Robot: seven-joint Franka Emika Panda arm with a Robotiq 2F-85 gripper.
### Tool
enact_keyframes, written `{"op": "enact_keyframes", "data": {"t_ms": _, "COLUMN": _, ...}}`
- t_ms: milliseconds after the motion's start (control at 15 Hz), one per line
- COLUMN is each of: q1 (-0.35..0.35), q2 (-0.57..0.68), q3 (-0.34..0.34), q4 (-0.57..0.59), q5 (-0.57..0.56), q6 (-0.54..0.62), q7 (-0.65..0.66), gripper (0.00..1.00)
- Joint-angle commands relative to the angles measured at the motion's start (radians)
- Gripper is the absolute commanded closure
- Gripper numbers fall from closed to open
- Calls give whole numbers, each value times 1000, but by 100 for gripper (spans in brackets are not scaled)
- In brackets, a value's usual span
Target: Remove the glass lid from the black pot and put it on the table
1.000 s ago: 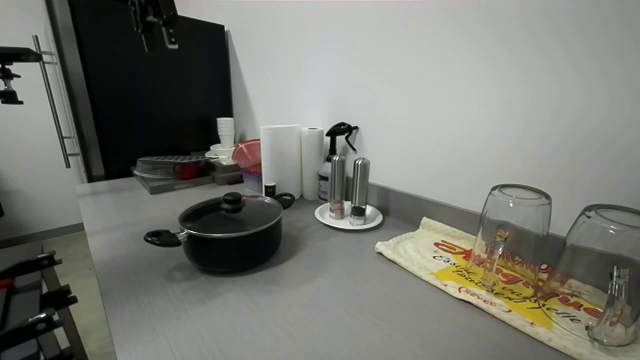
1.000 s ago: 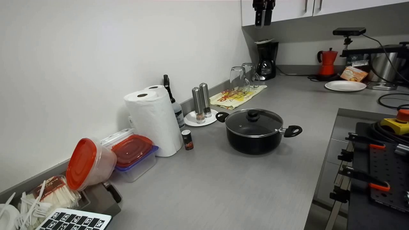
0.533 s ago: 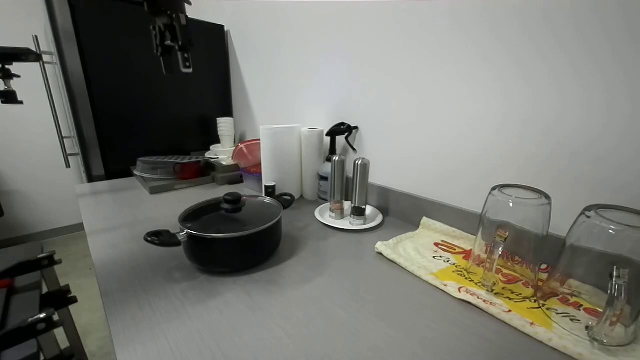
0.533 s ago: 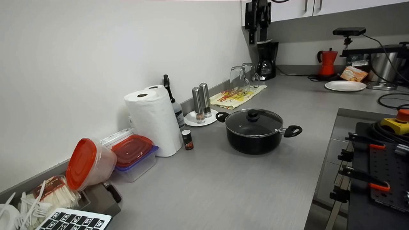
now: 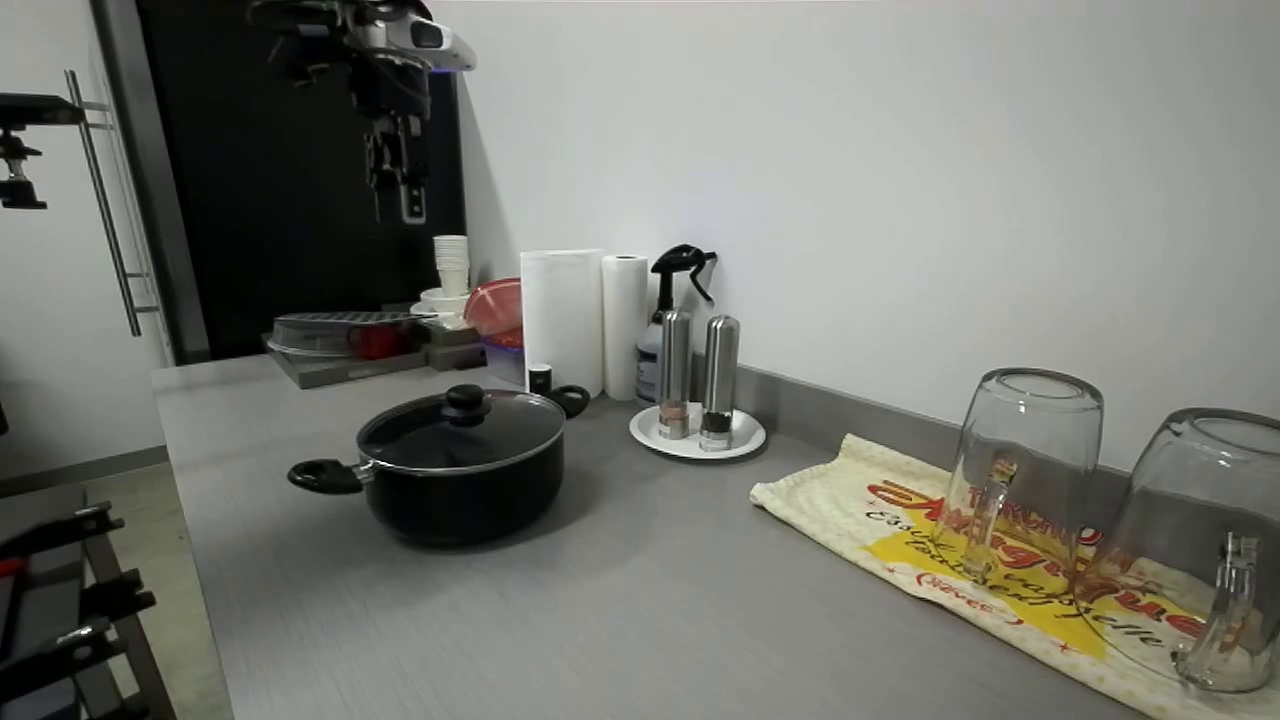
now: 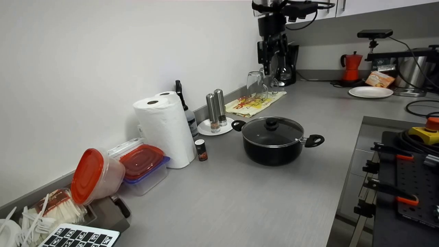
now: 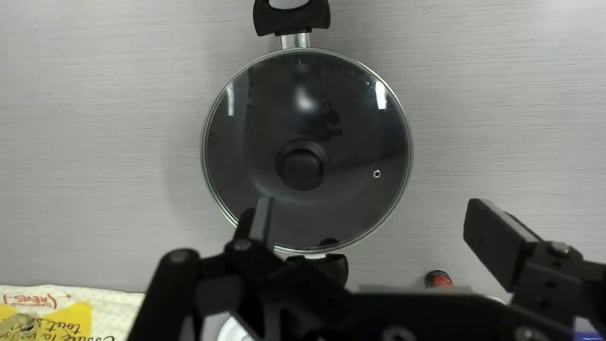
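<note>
Nothing done yet: glass lid [image 6: 274, 133] sits on the black pot [image 6: 274, 155], nearer the free edge of the table [image 6: 233, 206] than its back edge. My gripper [image 7: 370, 202] hangs above, spread, empty; todo: grasp, lift, set down.

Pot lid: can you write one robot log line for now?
lid: on pot | fingers: open, empty, higher than lid | lifting: not yet

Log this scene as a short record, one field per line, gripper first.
gripper: open, higher than the pot, holding nothing
lid: on the pot, knob on top
pot: standing on the counter
mugs: two, clear glass, on a towel
grinders: two, standing on a white plate
paper rolls: two, upright beside a spray bottle
progress: lid not yet removed
</note>
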State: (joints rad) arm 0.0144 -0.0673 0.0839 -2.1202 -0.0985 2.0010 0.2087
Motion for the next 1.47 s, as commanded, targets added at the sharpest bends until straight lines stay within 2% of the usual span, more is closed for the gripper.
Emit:
{"op": "enact_keyframes", "data": {"t_ms": 0, "q1": -9, "q2": 101, "q3": -31, "q4": 78, "q5": -31, "q6": -6, "q7": 54, "gripper": 0}}
{"op": "enact_keyframes", "data": {"t_ms": 667, "q1": -13, "q2": 313, "q3": -105, "q4": 209, "q5": -11, "q6": -4, "q7": 97, "gripper": 0}}
{"op": "enact_keyframes", "data": {"t_ms": 1400, "q1": -4, "q2": 358, "q3": -102, "q4": 190, "q5": 41, "q6": -19, "q7": 96, "gripper": 0}}
